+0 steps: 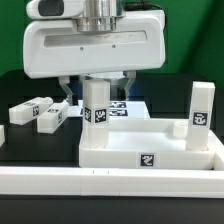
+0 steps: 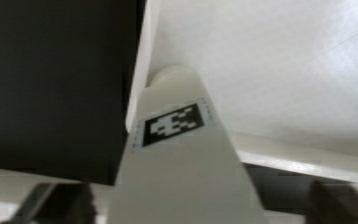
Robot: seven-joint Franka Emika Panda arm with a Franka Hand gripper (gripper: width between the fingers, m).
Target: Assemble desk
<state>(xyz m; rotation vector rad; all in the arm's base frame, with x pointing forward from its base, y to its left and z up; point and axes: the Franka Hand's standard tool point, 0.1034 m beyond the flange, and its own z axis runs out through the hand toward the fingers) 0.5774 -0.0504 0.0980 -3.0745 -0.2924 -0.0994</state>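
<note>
The desk slab (image 1: 150, 148) lies flat with its raised rim up. One white leg (image 1: 96, 102) stands upright at its near corner on the exterior view's left. My gripper (image 1: 97, 93) straddles this leg from above. In the wrist view the tagged leg (image 2: 176, 150) runs between my fingers (image 2: 66, 205) toward my gripper (image 2: 190, 206). One finger is close against it, and a dark gap shows on the other side, so the jaws are open. A second leg (image 1: 201, 105) stands upright at the slab's corner on the exterior view's right. Two loose legs (image 1: 30, 110) (image 1: 55, 117) lie on the black table.
The long white border rail (image 1: 110, 182) runs along the front edge, just before the slab. The marker board (image 1: 128, 103) lies flat behind the slab, under my gripper's body. The two loose legs lie on the exterior view's left.
</note>
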